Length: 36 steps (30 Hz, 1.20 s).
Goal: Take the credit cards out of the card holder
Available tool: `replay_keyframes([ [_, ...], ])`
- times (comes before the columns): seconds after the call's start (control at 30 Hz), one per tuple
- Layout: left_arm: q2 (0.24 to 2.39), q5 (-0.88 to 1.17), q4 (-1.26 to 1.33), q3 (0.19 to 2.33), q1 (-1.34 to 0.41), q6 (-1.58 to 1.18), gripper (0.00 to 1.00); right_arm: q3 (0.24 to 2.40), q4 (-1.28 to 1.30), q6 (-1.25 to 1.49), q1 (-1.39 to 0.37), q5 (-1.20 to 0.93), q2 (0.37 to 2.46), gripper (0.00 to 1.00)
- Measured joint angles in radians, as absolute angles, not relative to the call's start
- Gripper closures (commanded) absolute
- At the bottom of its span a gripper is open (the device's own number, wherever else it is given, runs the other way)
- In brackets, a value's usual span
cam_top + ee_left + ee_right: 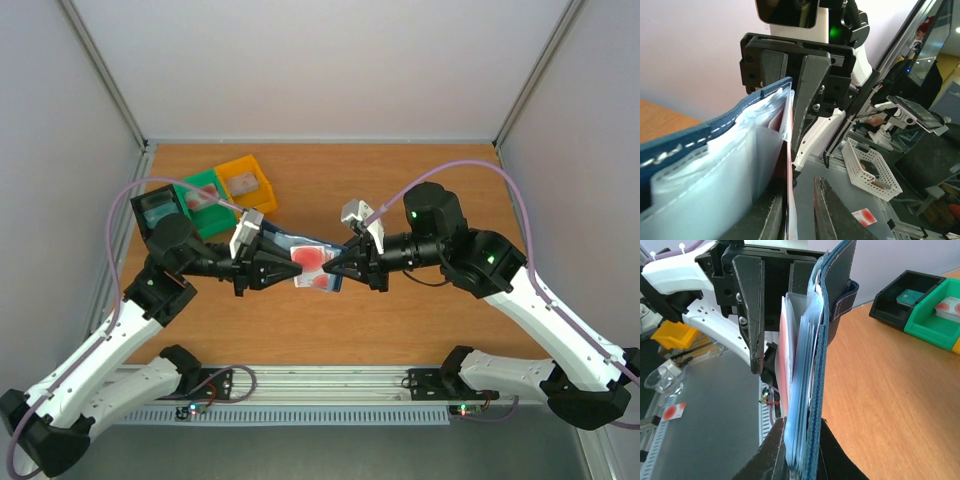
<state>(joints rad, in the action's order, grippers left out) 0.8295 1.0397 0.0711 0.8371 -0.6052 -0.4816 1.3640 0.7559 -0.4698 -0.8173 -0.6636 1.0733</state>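
Wooden table (pixel 400 320) — pale grey walls (pixel 300 60)

blocked: bins (pixel 215 195) far left, card holder (pixel 312 262) mid-table | free: tabletop (pixel 400 325) front, right

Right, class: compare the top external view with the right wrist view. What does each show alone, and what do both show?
Only the top view: the right arm along its length, and the credit cards face-on with red marks. Only the right wrist view: the card holder edge-on, its pockets layered, and a clear glass beyond the table. Both: the card holder between the left gripper and right gripper, the black bin and green bin.
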Motion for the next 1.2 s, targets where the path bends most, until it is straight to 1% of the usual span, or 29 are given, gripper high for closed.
replay_keyframes([
  [0.2, 0.824, 1.062, 0.053, 0.837, -0.605, -0.450, 0.86, 1.364, 0.761, -0.475, -0.817, -0.684, 1.076, 0.99],
  [0.37, 0.824, 1.079, -0.009, 0.839, -0.594, -0.408, 0.81, 1.364, 0.783, -0.479, -0.811, -0.685, 1.076, 0.99],
  [0.5, 0.823, 1.093, -0.064, 0.842, -0.584, -0.364, 0.82, 1.364, 0.801, -0.481, -0.805, -0.682, 1.076, 0.99],
  [0.57, 0.823, 1.096, -0.072, 0.842, -0.584, -0.354, 0.86, 1.364, 0.803, -0.481, -0.805, -0.682, 1.075, 0.99],
  [0.7, 0.826, 1.087, -0.066, 0.842, -0.584, -0.354, 0.99, 1.364, 0.802, -0.482, -0.804, -0.685, 1.073, 0.99],
  [0.73, 0.828, 1.084, -0.064, 0.842, -0.583, -0.353, 1.00, 1.364, 0.802, -0.482, -0.804, -0.685, 1.073, 0.99],
  [0.93, 0.838, 1.092, -0.067, 0.850, -0.582, -0.354, 0.99, 1.364, 0.805, -0.488, -0.804, -0.685, 1.066, 0.99],
  [0.97, 0.838, 1.092, -0.068, 0.852, -0.582, -0.354, 0.97, 1.364, 0.804, -0.491, -0.803, -0.686, 1.065, 0.99],
  [1.0, 0.838, 1.092, -0.071, 0.854, -0.582, -0.354, 0.93, 1.364, 0.804, -0.493, -0.802, -0.686, 1.064, 0.99],
  [1.03, 0.838, 1.091, -0.071, 0.855, -0.582, -0.353, 0.88, 1.364, 0.805, -0.494, -0.800, -0.689, 1.063, 0.99],
  [1.07, 0.838, 1.093, -0.072, 0.855, -0.583, -0.354, 0.86, 1.364, 0.805, -0.496, -0.799, -0.690, 1.063, 0.99],
  [1.1, 0.837, 1.096, -0.074, 0.856, -0.583, -0.355, 0.87, 1.364, 0.810, -0.497, -0.795, -0.690, 1.061, 0.99],
  [1.17, 0.837, 1.097, -0.072, 0.856, -0.583, -0.360, 0.96, 1.364, 0.815, -0.498, -0.786, -0.690, 1.058, 0.99],
  [1.2, 0.837, 1.097, -0.071, 0.856, -0.582, -0.363, 0.99, 1.364, 0.816, -0.499, -0.785, -0.690, 1.057, 0.99],
])
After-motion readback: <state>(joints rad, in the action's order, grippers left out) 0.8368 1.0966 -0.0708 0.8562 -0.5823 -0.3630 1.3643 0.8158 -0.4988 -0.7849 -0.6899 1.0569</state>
